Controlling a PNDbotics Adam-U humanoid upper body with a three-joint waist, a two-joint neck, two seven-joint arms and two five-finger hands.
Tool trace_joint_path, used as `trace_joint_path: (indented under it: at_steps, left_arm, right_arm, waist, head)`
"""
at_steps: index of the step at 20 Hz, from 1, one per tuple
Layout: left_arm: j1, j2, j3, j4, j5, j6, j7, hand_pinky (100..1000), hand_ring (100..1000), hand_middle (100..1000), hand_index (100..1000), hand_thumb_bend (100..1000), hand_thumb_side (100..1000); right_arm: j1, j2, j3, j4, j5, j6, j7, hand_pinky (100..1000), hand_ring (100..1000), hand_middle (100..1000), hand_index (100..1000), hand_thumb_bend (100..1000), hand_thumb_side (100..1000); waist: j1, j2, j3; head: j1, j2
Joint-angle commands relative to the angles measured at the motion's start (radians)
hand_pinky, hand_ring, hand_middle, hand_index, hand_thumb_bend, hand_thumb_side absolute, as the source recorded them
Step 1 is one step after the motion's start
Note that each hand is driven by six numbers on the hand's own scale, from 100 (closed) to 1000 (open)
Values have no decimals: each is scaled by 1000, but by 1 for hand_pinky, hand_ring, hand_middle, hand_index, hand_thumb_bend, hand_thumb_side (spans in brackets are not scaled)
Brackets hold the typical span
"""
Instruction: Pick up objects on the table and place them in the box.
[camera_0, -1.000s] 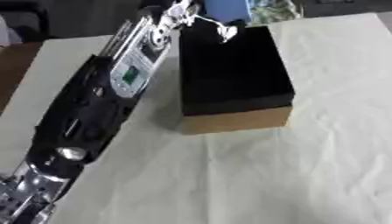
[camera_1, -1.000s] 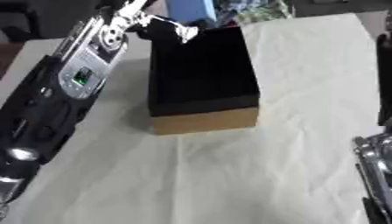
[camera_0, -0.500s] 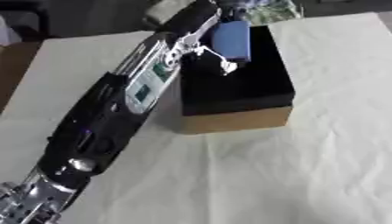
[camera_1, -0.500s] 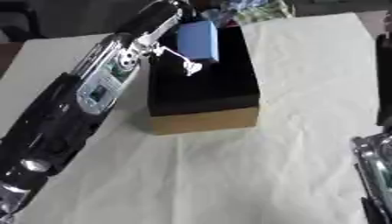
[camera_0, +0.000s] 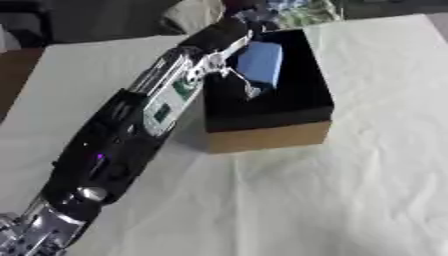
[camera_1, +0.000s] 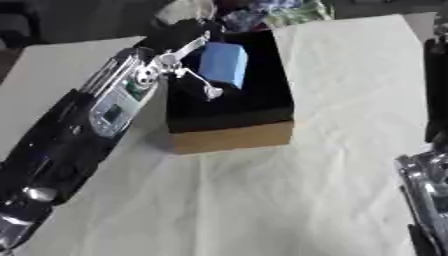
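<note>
- The left hand (camera_0: 229, 62) is stretched out from the lower left, over the far left part of the box (camera_0: 280, 137). Its fingers are spread and are letting go of a blue block (camera_0: 261, 63).
- The blue block is tilted and sits above the dark inside of the box, near its far left corner. I cannot tell if it touches the bottom.
- The box is black inside, with a tan front wall. It stands on the worktop (camera_0: 350, 200), which is covered with a pale cloth.
- Just behind the box, at the far edge, there is a pile of colourful things (camera_1: 280, 12); I cannot make out what they are.
- The right hand (camera_1: 429, 195) shows only at the right edge of the right eye view, well apart from the box. I cannot tell the state of its fingers.
</note>
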Motion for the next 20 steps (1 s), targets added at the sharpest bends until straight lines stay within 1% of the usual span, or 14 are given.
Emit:
trace_joint_path:
  at_steps: [1, 4, 7, 8, 9, 10, 11, 12, 13, 15, 17, 18, 19, 20]
  left_arm:
    - [-15, 7, 9, -10, -46, 8, 6, 1000, 973, 913, 1000, 761, 125]
    - [-13, 5, 12, -12, -58, 21, 19, 1000, 973, 914, 998, 761, 120]
    - [-13, 6, 10, -23, -52, 28, 35, 1000, 966, 906, 993, 724, 110]
    - [-12, 6, 10, -27, -47, 31, 40, 1000, 960, 898, 987, 685, 112]
    - [-11, 5, 11, -33, -39, 35, 47, 1000, 958, 896, 985, 677, 110]
    - [-10, 5, 14, -43, -29, 40, 56, 1000, 951, 888, 980, 624, 111]
    - [-8, 6, 19, -59, -15, 47, 67, 1000, 947, 884, 976, 595, 109]
    - [-8, 7, 25, -79, 3, 56, 80, 1000, 936, 871, 969, 536, 102]
    - [-6, 12, 35, -110, 29, 68, 102, 1000, 929, 863, 964, 518, 101]
    - [1, 27, 67, -200, 112, 105, 171, 1000, 896, 825, 942, 415, 100]
    - [18, 54, 97, -306, 220, 143, 260, 1000, 873, 805, 933, 342, 100]
    - [32, 72, 112, -361, 279, 160, 306, 1000, 848, 783, 922, 259, 100]
    - [51, 90, 129, -416, 343, 174, 351, 1000, 841, 780, 921, 244, 102]
    - [73, 107, 144, -468, 411, 184, 393, 1000, 821, 771, 920, 202, 137]
  right_arm:
    - [-18, -5, -1, -16, -4, -3, 2, 750, 697, 598, 839, 100, 619]
    - [-17, -5, -1, -16, -5, -2, 2, 750, 697, 598, 839, 100, 618]
    - [-17, -6, -2, -16, -4, -1, 2, 750, 697, 598, 839, 100, 618]
    - [-17, -6, -2, -16, -4, -1, 2, 750, 697, 598, 839, 100, 617]
    - [-16, -6, -3, -16, -4, 0, 2, 750, 697, 598, 839, 100, 617]
    - [-16, -6, -4, -16, -3, 0, 2, 750, 697, 598, 839, 100, 617]
    - [-15, -6, -5, -16, -3, 1, 1, 750, 697, 598, 839, 100, 616]
    - [-14, -6, -5, -16, -2, 1, 1, 750, 697, 598, 838, 100, 616]
    - [-12, -7, -6, -16, -1, 2, 1, 750, 697, 599, 838, 100, 616]
    - [-7, -9, -9, -16, 2, 3, 0, 750, 697, 599, 838, 100, 615]
    - [-2, -12, -13, -16, 6, 3, -2, 750, 698, 599, 838, 100, 615]
    - [2, -14, -15, -16, 9, 3, -3, 750, 698, 600, 838, 100, 614]
    - [6, -17, -18, -16, 12, 4, -4, 751, 698, 600, 838, 100, 614]
    - [9, -18, -21, -16, 15, 3, -5, 751, 699, 600, 837, 100, 613]
  waist:
    - [-8, -19, 0]
    - [-10, -20, 1]
    - [-11, -21, 0]
    - [-12, -22, 0]
    - [-13, -24, 1]
    - [-14, -25, 3]
    - [-15, -27, 5]
    - [-16, -29, 7]
    - [-16, -32, 11]
    - [-18, -38, 21]
    - [-19, -44, 34]
    - [-20, -48, 43]
    - [-21, -53, 54]
    - [-22, -57, 64]
  head:
    - [-1, -9]
    - [1, -9]
    - [3, -9]
    - [3, -8]
    - [3, -7]
    - [2, -6]
    - [1, -6]
    - [-1, -5]
    - [-3, -3]
    - [-12, 3]
    - [-27, 10]
    - [-37, 15]
    - [-49, 20]
    - [-60, 24]
